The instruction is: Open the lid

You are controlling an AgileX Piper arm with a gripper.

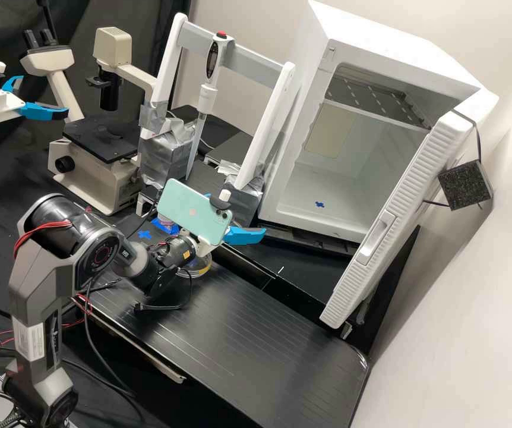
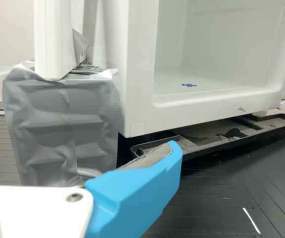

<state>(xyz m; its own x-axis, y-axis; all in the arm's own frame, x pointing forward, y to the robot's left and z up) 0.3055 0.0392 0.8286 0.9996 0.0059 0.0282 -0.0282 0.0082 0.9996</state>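
Above the black bench, my gripper [image 1: 244, 235] points toward the white cabinet, partly hidden by the mint-green phone [image 1: 193, 208] in front of it. One blue finger stands to the phone's right; a bit of blue shows at its upper edge, well apart, so the gripper is open. Below the wrist, a clear round dish [image 1: 199, 272] with a yellow band rests on the bench, its upper part covered by the arm. I cannot tell whether a lid lies on it. In the wrist view a blue finger of the gripper [image 2: 137, 191] touches nothing I can make out.
The white cabinet [image 1: 321, 211] stands behind with its door [image 1: 398, 211] swung open. Left of it are a white frame on taped grey blocks [image 1: 164, 154] and a microscope [image 1: 98, 172]. A second arm's gripper is at the far left. Cables hang beside my arm.
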